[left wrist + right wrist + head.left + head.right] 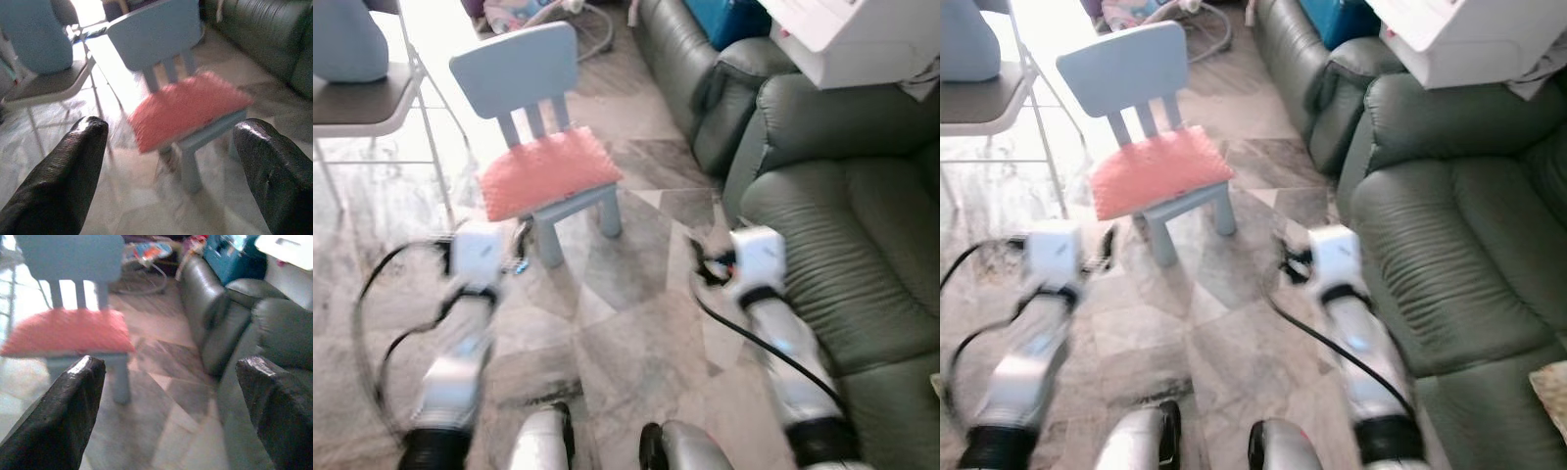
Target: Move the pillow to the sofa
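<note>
Two grippers spread wide and holding nothing point toward a small blue chair [533,93], where the coral-pink pillow [548,172] lies flat on the seat, covering it and overhanging its front edge. Left of the chair stands a grey folding chair [367,103] carrying a pale blue bundle [347,39]; right of the chair runs the dark green leather sofa [842,225], a patterned beige item on the near end of its seat and a white box [862,39] resting on its far arm. The left gripper [168,147] sits short of the chair's front left corner, the right gripper [171,382] well to the right of the chair, beside the sofa, both well apart from the pillow.

The step in hand, by the look of it, is the approach (the head views are blurred, which suggests the robot is walking). Doing it well likely means closing on the chair squarely, then bringing one gripper to each side edge of the pillow so the soft cover is pinched at both ends rather than dragged. A light chair could slide on the tiled floor [636,323] if pushed, so lifting straight up before turning toward the sofa seems the safer course.
</note>
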